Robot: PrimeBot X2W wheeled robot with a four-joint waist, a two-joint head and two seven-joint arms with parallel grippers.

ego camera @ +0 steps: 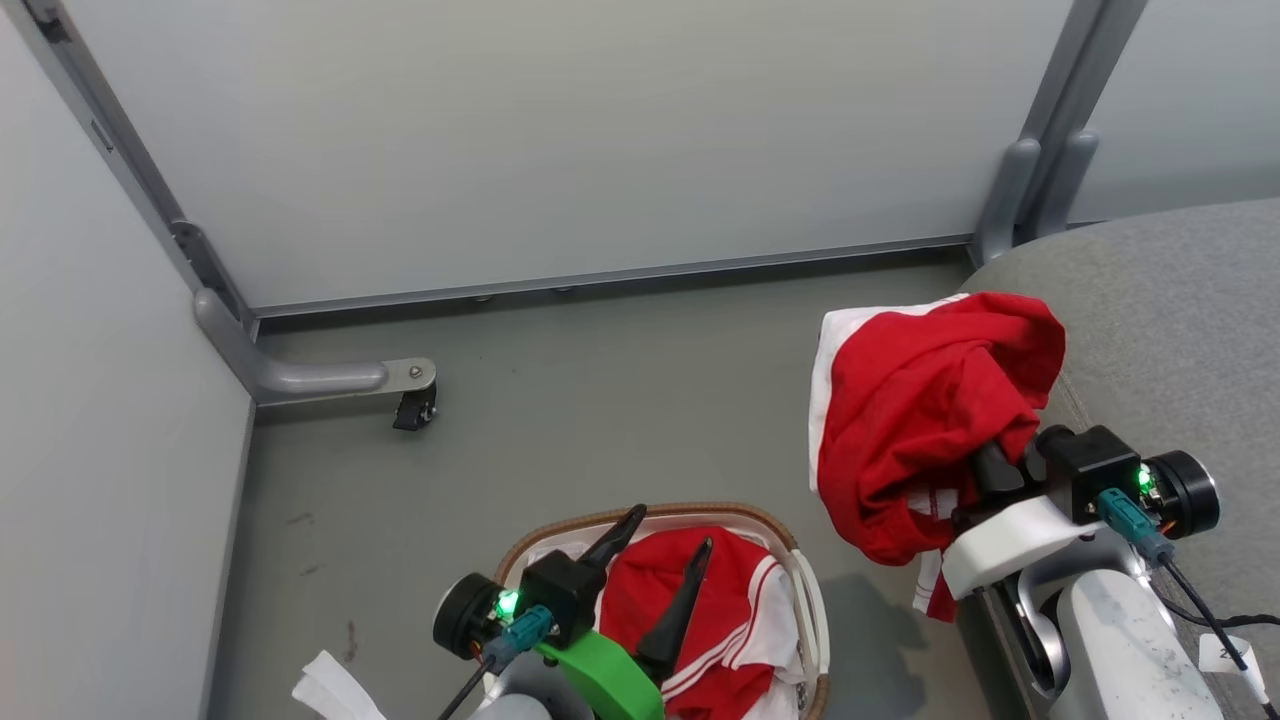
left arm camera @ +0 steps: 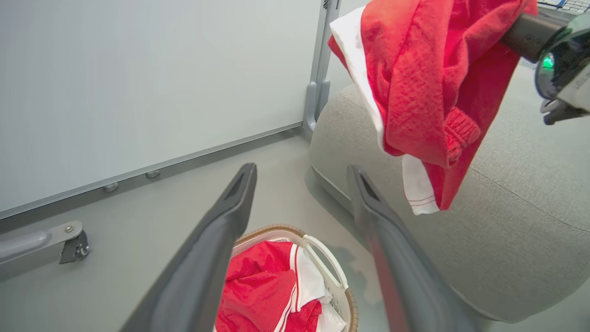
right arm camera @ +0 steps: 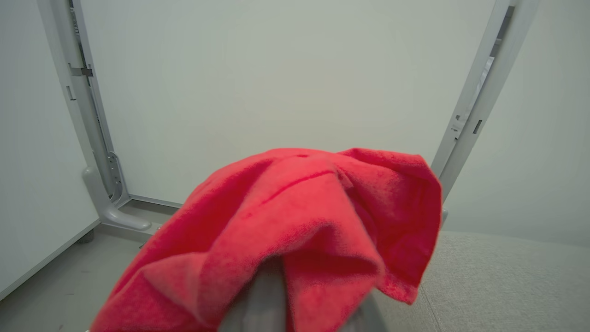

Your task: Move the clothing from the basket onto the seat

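At the far left a grey partition foot (ego camera: 320,378) with a small black castor (ego camera: 415,408) stood on the grey floor (ego camera: 600,400), in front of pale wall panels (ego camera: 600,150). A scrap of white material (ego camera: 330,690) lay at the bottom edge of the head view, just left of the basket (ego camera: 560,525).

The basket sat on the floor, well apart from the partition foot, showing its brown woven rim and a white side handle (left arm camera: 322,251). Red-and-white clothing (ego camera: 650,590) lay bunched inside it. The left jaws hung above the basket, released and spread wide, with nothing between them. Their two long dark fingers (ego camera: 685,600) pointed out over the clothing, and whether they touched it could not be told.

Further right, a red garment (ego camera: 930,400) with a white edge hung in the air, grasped by the right jaws, which were clenched on a fold of it. The cloth drooped over the right fingers (ego camera: 990,468) and hid most of them in the right wrist view.

The garment hung at the rounded left edge of the seat (ego camera: 1180,330), partly over it — whether its hem touched the cushion could not be told. The seat, in grey fabric with a stitched seam, stood near the basket with a strip of floor between them.
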